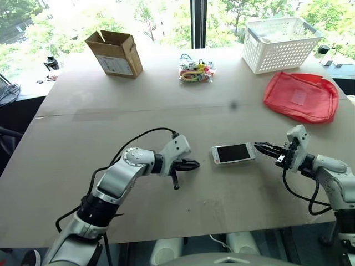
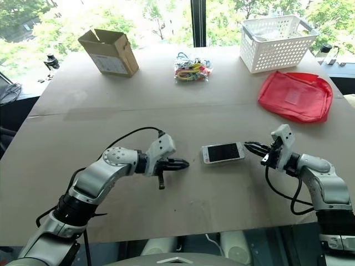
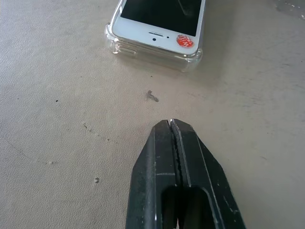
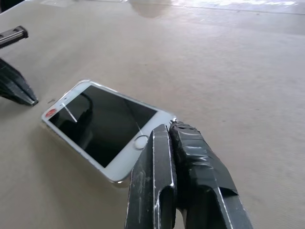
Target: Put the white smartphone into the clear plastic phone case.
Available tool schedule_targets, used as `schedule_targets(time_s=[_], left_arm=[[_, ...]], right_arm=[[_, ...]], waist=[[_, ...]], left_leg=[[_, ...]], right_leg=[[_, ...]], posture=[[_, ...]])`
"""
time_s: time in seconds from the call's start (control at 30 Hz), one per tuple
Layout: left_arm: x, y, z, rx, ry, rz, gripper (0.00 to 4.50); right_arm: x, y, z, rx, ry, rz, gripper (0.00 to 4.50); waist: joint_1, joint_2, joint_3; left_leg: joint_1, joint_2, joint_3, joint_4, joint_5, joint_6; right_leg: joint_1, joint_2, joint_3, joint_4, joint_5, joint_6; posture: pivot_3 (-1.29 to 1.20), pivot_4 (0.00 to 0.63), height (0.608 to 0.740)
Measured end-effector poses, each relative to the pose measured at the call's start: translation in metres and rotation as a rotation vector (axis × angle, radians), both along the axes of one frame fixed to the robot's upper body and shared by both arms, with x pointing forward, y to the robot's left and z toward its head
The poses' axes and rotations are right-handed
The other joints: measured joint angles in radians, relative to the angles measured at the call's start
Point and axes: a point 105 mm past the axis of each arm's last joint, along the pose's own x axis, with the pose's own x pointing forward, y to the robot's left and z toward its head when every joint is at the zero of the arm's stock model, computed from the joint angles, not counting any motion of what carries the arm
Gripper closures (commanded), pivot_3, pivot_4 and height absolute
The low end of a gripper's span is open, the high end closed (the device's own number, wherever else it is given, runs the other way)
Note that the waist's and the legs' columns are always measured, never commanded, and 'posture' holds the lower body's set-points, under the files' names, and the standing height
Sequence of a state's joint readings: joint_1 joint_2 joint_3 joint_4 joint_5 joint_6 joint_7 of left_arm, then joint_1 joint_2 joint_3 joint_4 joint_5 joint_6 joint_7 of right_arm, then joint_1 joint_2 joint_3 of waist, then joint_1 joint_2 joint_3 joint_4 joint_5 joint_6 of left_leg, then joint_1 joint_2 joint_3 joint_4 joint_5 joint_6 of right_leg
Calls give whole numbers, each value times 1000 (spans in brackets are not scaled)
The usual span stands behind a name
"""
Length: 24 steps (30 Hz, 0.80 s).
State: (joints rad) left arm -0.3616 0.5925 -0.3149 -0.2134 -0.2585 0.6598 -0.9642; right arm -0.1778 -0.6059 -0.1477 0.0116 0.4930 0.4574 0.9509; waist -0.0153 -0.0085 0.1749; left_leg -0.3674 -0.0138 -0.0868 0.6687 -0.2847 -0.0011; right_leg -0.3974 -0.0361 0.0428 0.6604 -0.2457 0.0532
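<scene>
The white smartphone (image 3: pixel 159 21) lies flat, black screen up, seated inside the clear plastic case (image 3: pixel 151 51) on the bench (image 1: pixel 166 105).

A lab or test room in an office-type building is being suggested. A wide, plain work table (image 1: pixel 83 144) covered in beige sheeting is being used as a bench, set directly against large windows (image 1: pixel 166 14) with a dark upright frame, through which sunlit green trees are being seen from above. Assorted trial objects are being kept along the far side: an open cardboard box (image 1: pixel 115 53), a bag of colourful small items (image 1: pixel 195 72), a white plastic lattice basket (image 1: pixel 281 43) and a red fabric pouch (image 1: pixel 302 96).
</scene>
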Motion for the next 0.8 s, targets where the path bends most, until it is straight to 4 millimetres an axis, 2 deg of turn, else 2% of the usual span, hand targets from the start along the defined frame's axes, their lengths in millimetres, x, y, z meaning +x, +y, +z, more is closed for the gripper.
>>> schedule_targets(time_s=[0.2,0.4,0.8], left_arm=[[6,-9,-1,-41,6,10,4500],[13,-20,2,-87,0,21,4500],[17,-18,1,-50,-39,18,4500]], right_arm=[[-7,2,-10,34,55,-10,4472],[-8,16,-9,47,53,17,4472],[-10,24,-11,39,58,48,4472]], waist=[[1,0,0],[-1,0,0],[-3,0,0]], left_leg=[[0,0,0,0,0,0],[0,0,0,0,0,0],[0,0,0,0,0,0]], right_leg=[[0,0,0,0,0,0],[0,0,0,0,0,0],[0,1,0,0,0,0]], posture=[[0,150,740],[0,150,740],[0,150,740]])
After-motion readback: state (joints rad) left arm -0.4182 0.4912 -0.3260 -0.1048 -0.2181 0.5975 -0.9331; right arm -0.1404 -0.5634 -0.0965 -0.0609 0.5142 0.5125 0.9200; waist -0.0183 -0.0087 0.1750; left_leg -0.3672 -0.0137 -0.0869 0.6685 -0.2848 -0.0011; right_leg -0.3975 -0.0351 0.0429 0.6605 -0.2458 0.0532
